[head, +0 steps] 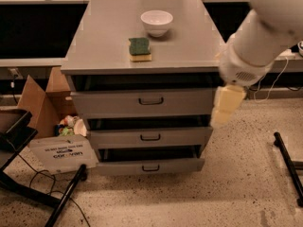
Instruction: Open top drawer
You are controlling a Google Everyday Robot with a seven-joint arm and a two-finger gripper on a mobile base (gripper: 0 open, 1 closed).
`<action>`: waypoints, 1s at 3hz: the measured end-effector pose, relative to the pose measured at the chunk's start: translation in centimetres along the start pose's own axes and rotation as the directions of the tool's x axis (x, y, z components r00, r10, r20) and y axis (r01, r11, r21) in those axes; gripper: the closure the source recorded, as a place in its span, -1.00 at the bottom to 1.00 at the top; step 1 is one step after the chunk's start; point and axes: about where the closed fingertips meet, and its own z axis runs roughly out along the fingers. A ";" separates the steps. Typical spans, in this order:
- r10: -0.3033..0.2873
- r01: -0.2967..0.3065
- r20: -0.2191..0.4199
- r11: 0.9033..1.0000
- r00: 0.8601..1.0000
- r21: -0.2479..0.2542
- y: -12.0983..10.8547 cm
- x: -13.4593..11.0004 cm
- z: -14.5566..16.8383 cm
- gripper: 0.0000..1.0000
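The top drawer (118, 103) is the widest grey front of the three in the grey cabinet, with a small dark loop handle (151, 100) at its centre. A dark gap shows between it and the cabinet top (189, 51). My white arm comes in from the upper right. My cream gripper (226, 107) hangs at the right end of the top drawer's front, level with it and well to the right of the handle. It holds nothing that I can see.
A white bowl (156, 21) and a green-and-yellow sponge (140, 49) sit on the cabinet top. Two narrower drawers (150, 137) lie below. A cardboard box (40, 103), a white sign (61, 152) and black stand legs (66, 197) are on the left. A black leg (288, 164) is on the right.
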 end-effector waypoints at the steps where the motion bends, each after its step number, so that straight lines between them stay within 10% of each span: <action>1: -0.032 0.032 0.009 0.999 0.999 -0.005 -2.0 -1.7 5.8 -1.00; 3: -0.069 0.069 0.001 0.998 0.998 -0.014 -4.5 -3.4 10.9 -1.00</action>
